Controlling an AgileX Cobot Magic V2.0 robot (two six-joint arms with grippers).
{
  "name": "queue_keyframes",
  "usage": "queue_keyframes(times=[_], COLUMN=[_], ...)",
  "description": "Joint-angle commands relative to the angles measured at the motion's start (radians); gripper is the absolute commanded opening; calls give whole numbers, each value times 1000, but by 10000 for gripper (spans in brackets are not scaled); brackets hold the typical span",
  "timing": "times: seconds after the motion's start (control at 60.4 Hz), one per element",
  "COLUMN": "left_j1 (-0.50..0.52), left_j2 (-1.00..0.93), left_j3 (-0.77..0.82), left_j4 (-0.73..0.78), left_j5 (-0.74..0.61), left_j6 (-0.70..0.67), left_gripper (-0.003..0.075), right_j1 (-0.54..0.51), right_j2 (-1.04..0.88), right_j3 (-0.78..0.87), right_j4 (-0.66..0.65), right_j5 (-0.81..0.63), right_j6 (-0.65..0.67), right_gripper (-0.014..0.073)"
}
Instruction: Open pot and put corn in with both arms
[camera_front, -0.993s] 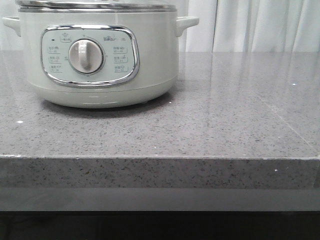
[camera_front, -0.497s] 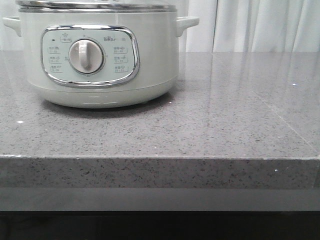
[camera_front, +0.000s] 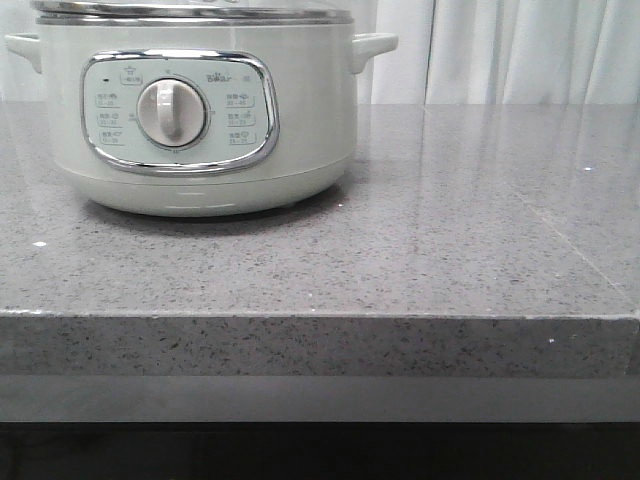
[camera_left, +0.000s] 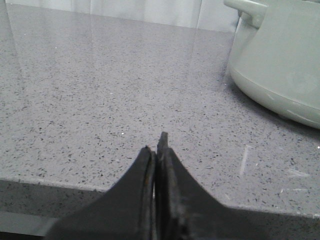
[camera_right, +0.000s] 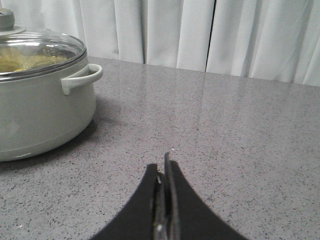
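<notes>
- Grey speckled stone counter stretches ahead of me, white curtains hanging behind it.
- The pot fills the upper left of the front view, dial facing me, its glass lid seated inside the steel rim.
- Something yellowish shows through that glass in the right wrist view; I can't say whether it's the corn. No cob lies on the counter in any view.
- My judgement: the lid is the job now. The knob peeks in at the top left of the right wrist view, so I'd part my fingers first, come down over it, then lift straight up so the rim doesn't catch.
- My left gripper sits low over the counter's near edge, jaws pressed together, empty, the pot's side at upper right.
- My right gripper is likewise low, jaws closed on nothing, pot well apart at left.
</notes>
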Motion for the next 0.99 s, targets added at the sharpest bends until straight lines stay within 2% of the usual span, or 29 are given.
queue_keyframes(times=[0.0,0.381,0.48,0.613,0.811,0.977], left_j1=[0,0,0,0,0,0], left_j2=[-25,-25,-25,-25,-25,-25], left_j3=[0,0,0,0,0,0], left_j4=[-9,-9,-9,-9,-9,-9], left_j5=[-80,-80,-80,-80,-80,-80], left_j6=[-12,-12,-12,-12,-12,-12], left_gripper=[-18,-18,-18,-18,-18,-18], right_j1=[1,0,-5,-76,-194,-203], right_j2=[7,7,-2,-89,-238,-351], right_j3=[-31,-23,9,106,285,358], right_j4=[0,-7,-62,-127,-149,-149], right_j5=[-76,-81,-91,-79,-79,-73], right_j6=[-7,-8,1,78,147,150], right_gripper=[-68,-68,-68,-68,-68,-68])
